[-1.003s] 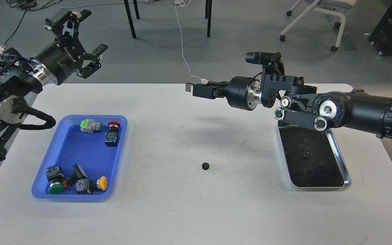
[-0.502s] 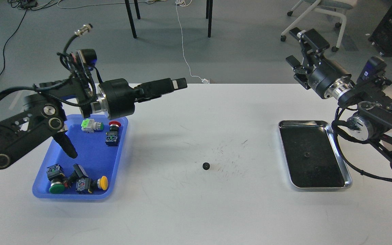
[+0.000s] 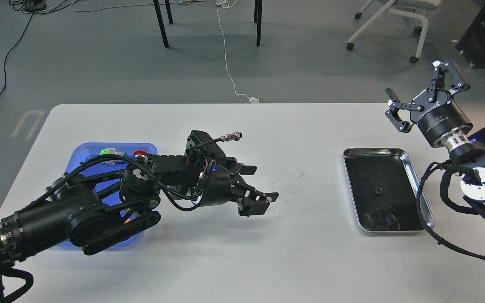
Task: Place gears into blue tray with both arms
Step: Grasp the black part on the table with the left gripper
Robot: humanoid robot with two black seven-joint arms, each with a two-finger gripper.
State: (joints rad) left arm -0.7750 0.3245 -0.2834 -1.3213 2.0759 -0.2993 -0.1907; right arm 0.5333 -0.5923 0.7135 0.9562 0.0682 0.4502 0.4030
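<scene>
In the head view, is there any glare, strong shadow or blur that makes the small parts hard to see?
In the head view the light is soft and even, the image sharp; the steel tray shows bright glare only on its rim, while its dark bottom nearly swallows the small gear; the left gripper casts a faint shadow and hides the table beneath it.

The desk (image 3: 234, 252) was white with faint dark scuff marks. The blue tray (image 3: 83, 152) showed green and red caps, while the steel tray (image 3: 418, 185) had a shiny rim and dark bottom
</scene>
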